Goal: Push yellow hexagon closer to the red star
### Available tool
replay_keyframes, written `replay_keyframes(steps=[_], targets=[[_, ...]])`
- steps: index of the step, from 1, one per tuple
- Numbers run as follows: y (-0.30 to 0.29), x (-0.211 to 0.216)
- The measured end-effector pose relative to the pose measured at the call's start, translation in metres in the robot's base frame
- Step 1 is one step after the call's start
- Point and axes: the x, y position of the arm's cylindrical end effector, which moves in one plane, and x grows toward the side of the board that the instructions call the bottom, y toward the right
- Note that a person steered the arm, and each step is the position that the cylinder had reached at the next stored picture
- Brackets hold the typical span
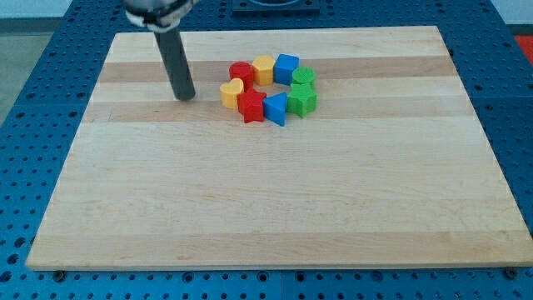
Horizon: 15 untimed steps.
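Left of the cluster, my tip (185,96) rests bare, touching nothing; I should circle behind the far yellow hexagon (263,68), nudging it gently toward the red star (251,105).

Wooden board (275,208), blue perforated table (33,100)

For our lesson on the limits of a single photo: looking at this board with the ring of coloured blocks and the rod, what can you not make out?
- Arm above the rod: cut off by the view's top edge; only the bottom of the gripper housing and the rod down to my tip show.
- Far sides of the blocks: turned away from the one camera.
- Yellow hexagon and red star: touching their neighbours or not, too small to tell.
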Motion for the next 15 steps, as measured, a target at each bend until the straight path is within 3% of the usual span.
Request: replay_keyframes(steps=[2,3,5,10,15], targets=[[0.051,-0.073],[0.101,-0.078],[0.143,-0.077],[0.127,-0.072],[0.134,-0.024]])
